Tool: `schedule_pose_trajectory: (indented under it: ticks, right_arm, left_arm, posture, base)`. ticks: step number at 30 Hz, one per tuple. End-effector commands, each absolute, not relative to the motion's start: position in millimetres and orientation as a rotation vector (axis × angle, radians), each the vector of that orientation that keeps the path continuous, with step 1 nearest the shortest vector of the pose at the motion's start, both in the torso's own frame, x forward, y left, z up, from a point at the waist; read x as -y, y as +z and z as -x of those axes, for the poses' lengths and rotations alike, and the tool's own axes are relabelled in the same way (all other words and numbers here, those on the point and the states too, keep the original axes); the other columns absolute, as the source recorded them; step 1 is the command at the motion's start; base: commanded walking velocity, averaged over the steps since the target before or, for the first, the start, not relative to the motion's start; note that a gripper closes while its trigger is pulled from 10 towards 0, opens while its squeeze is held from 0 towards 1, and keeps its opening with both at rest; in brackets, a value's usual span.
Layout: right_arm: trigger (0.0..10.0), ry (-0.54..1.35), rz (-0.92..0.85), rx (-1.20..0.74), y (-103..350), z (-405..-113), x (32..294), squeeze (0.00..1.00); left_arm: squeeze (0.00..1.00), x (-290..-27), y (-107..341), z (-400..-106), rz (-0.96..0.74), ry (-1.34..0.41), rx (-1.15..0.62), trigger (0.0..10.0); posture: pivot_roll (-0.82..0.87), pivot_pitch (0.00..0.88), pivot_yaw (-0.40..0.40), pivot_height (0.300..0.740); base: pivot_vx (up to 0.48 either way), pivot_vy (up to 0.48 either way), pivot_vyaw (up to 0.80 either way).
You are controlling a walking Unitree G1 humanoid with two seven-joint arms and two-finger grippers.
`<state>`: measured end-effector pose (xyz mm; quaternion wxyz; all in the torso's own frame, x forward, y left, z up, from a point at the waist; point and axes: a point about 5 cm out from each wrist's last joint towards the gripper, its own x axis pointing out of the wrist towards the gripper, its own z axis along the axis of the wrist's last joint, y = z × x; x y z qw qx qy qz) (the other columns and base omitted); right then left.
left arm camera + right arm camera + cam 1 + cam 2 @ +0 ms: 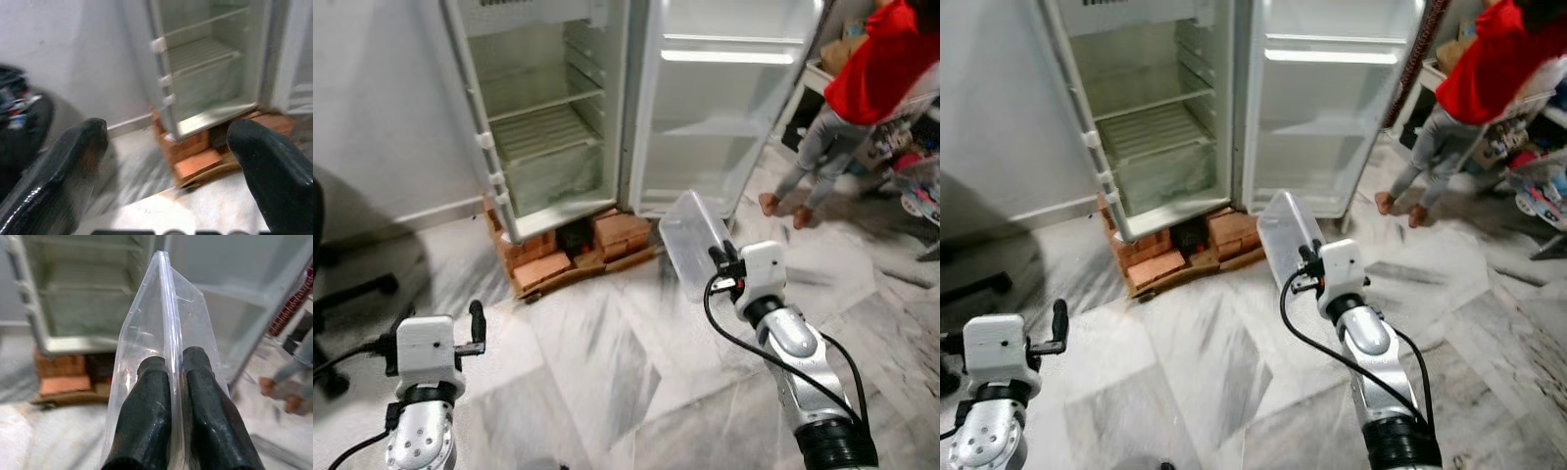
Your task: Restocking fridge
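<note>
Fingers [151,421] of the right gripper [175,382] were pinched narrow on one wall of a clear plastic rectangular bin [166,323] in the right wrist view, one finger on each side of the wall. Beyond the bin stood the white open fridge [73,298] on its red brick base [61,377], slightly blurred.

Left wrist view: left gripper [166,142] had its two black fingers [68,161] spread wide with nothing between them. Past them were the fridge's open compartment with wire shelves [205,54] and the bricks under it [195,156]. Picture was blurred.

Left eye view: right gripper [722,262] held the clear bin [693,240] up in front of the open fridge door [724,108], above the grey-white marble floor [597,362]. Bin was tilted, off the floor, and still outside the fridge [543,108], near its lower right corner. Left gripper [476,323] was low on the left, well apart from the bin, pointing toward the fridge. A person in a red top and grey trousers [862,98] stood barefoot to the right of the door. A black chair base [342,304] sat at the left edge.

Right eye view: same layout; bin [1285,235] in front of the door's bottom edge, right gripper [1310,262] on its near wall.
</note>
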<state>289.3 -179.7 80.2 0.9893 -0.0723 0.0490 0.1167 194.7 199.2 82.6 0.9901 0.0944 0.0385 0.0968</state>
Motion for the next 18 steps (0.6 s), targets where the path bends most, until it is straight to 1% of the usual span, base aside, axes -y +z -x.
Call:
schedule_pose_trajectory:
  ticks: [1, 2, 5, 12, 18]
  right_arm:
    - [10.0, 0.256, 0.144, -0.065, 86, -293, 174, 0.0]
    - [10.0, 0.258, 0.139, -0.063, 87, -293, 174, 0.0]
    - [10.0, 0.264, 0.137, -0.059, 87, -294, 173, 0.0]
    - [10.0, 0.289, 0.133, -0.058, 87, -293, 167, 0.0]
    - [10.0, 0.289, 0.126, -0.054, 87, -295, 166, 0.0]
  left_arm:
    - [0.0, -207, 81, -192, -0.214, 0.213, -0.095, 10.0]
    - [0.0, -207, 82, -192, -0.219, 0.211, -0.092, 10.0]
    - [0.0, -207, 83, -193, -0.221, 0.21, -0.09, 10.0]
    - [0.0, -204, 76, -183, -0.207, 0.213, -0.126, 10.0]
    - [0.0, -206, 71, -182, -0.186, 0.242, -0.143, 10.0]
  posture:
    - [0.09, 0.062, -0.047, 0.74]
    - [0.09, 0.063, -0.049, 0.74]
    - [0.1, 0.069, -0.049, 0.74]
    - [0.1, 0.075, -0.046, 0.74]
    - [0.1, 0.069, -0.047, 0.74]
  base:
    - [0.48, 0.0, 0.0]
    - [0.48, 0.0, 0.0]
    - [0.48, 0.0, 0.49]
    - [0.48, 0.0, 0.76]
    - [0.381, 0.0, 0.75]
